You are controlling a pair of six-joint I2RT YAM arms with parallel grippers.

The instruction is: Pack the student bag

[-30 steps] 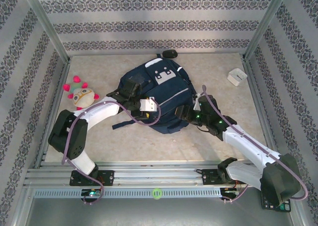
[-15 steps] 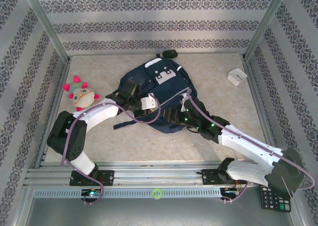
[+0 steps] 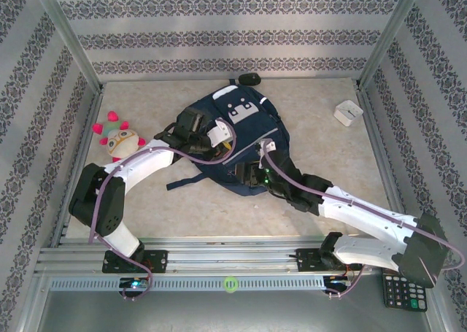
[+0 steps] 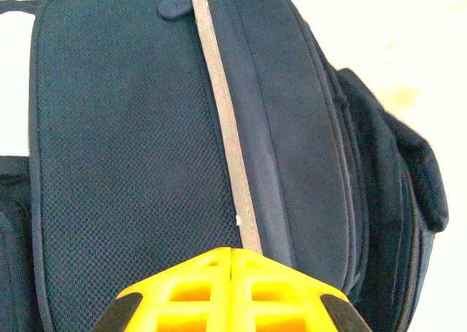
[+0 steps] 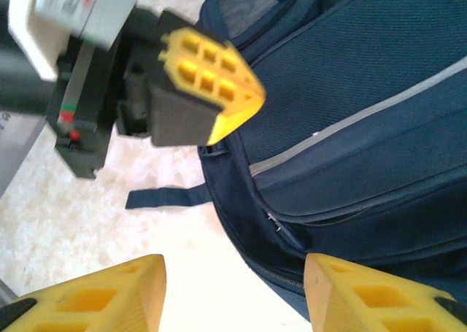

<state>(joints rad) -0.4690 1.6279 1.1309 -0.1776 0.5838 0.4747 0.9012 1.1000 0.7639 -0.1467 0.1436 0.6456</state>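
The student bag [image 3: 244,131] lies flat in the middle of the table, navy with grey-white patches and a light stripe [image 4: 219,106]. My left gripper [image 3: 230,147] hovers above its upper face, its yellow fingers shut tip to tip with nothing between them [image 4: 231,250]; it also shows from the right wrist [image 5: 219,91]. My right gripper [image 3: 248,174] hovers open at the bag's near edge [image 5: 233,273], over the tabletop beside a side zip and its pull [image 5: 273,222]. A loose dark strap [image 5: 164,197] trails left from the bag [image 5: 365,128].
A pink-and-cream plush toy [image 3: 120,139] sits at the left. A small white box [image 3: 348,112] stands at the back right. A black calculator [image 3: 403,292] lies by the right arm's base. A dark oval object [image 3: 250,79] is behind the bag. Metal frame posts and patterned walls enclose the table.
My right gripper has swung left along the bag's near edge, uncovering the calculator. My left gripper has shifted slightly up over the bag's face.
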